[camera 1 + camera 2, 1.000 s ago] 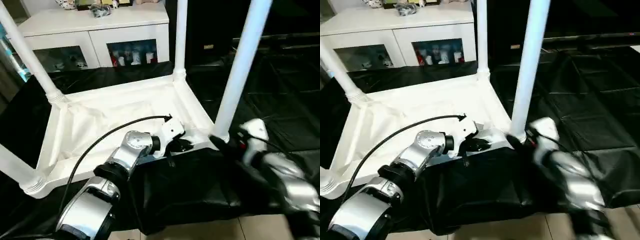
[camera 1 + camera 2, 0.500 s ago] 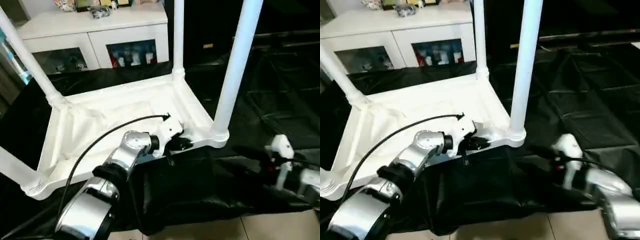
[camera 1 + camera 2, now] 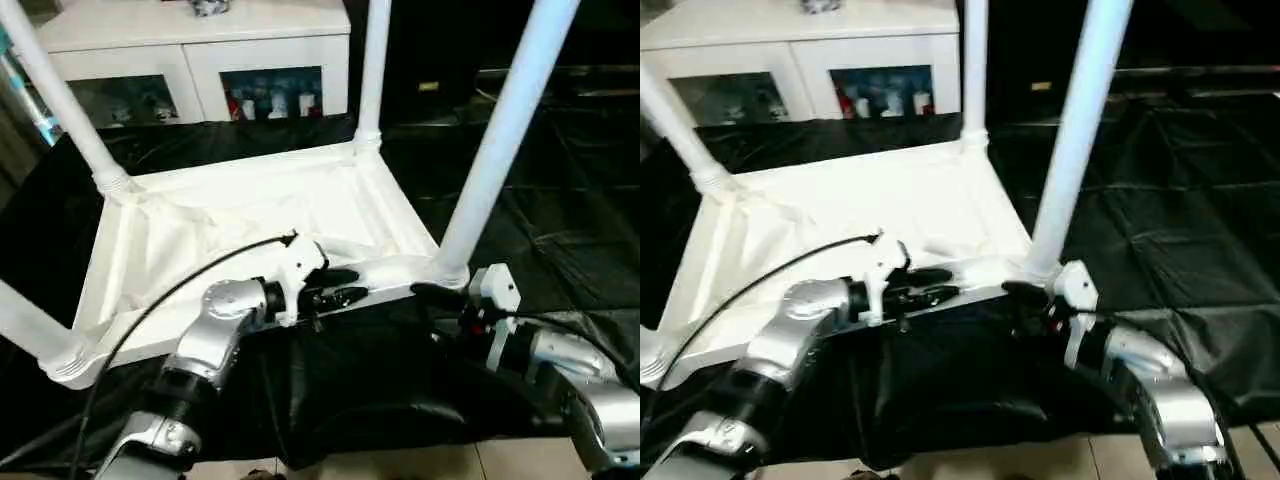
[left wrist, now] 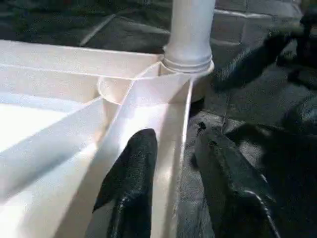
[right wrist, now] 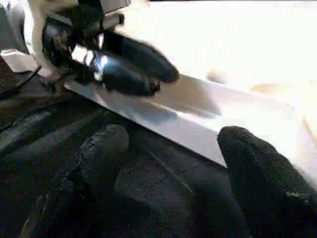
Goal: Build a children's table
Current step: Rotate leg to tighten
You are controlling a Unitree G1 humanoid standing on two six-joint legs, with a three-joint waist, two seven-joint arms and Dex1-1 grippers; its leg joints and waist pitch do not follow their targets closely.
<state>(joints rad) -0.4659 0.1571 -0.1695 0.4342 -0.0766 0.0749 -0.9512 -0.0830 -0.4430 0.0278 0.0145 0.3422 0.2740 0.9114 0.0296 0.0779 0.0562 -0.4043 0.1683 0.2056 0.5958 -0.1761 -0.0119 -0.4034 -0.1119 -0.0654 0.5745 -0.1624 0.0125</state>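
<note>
The children's table [image 3: 230, 215] lies upside down on the black cloth, its white legs standing up; the near right leg [image 3: 500, 140] rises from the corner socket. My left gripper [image 3: 340, 286] is at the near rim [image 4: 171, 148], open, one finger [image 4: 133, 163] inside the rim and the other finger [image 4: 223, 168] outside it with a gap. My right gripper [image 3: 432, 312] is open just below the near right corner, its fingers [image 5: 104, 148] wide apart with nothing between them, pointing at the rim and the left gripper.
A white cabinet [image 3: 190, 60] with glass doors stands behind the table. Black cloth [image 3: 560, 220] covers the surface to the right. The cloth's front edge drops to a tiled floor [image 3: 400, 465]. A black cable [image 3: 170, 300] arcs over my left forearm.
My left gripper's fingers have spread apart at the near rim. My right gripper drew away from the leg's base to the right, then came back under the corner. The camera shifted.
</note>
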